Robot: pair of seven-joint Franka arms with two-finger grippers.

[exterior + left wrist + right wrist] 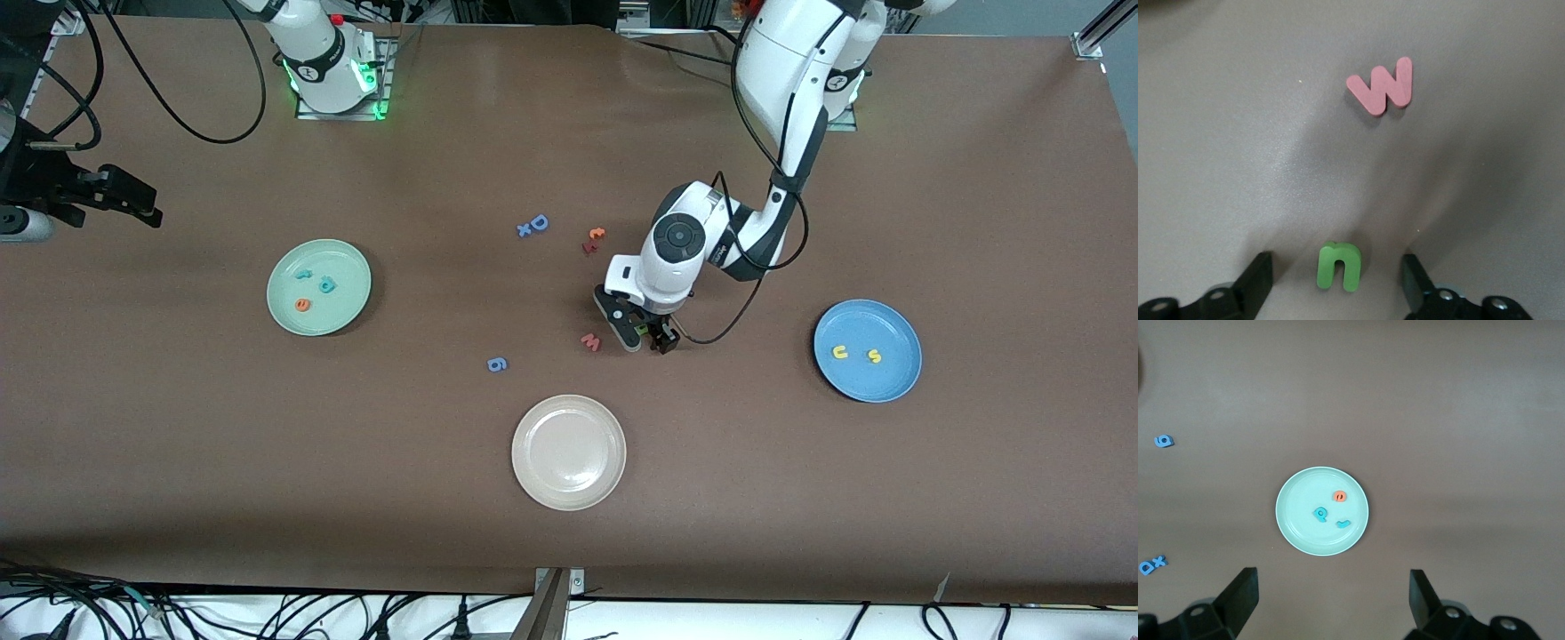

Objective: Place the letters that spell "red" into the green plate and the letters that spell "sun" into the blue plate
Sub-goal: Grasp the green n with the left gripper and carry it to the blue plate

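The left gripper point(1338, 283) is down at the table with its fingers apart around the green letter point(1339, 265), beside the pink w point(1382, 87). A crooked squeeze could flick it away. The right gripper point(1331, 603) waits, fingers apart, high off to the side of the green plate point(1290, 520)

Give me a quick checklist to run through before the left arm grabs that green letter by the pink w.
1. Green letter sits between the left gripper's fingers: ok.
2. Fingers clear of the pink w: ok.
3. Letter already gripped: not ok, gaps show on both sides.
4. Blue plate has room beside its two yellow letters: ok.
5. Green plate holds three letters: ok.
6. Right gripper waits open high off to the side of the green plate, out of the way: ok.
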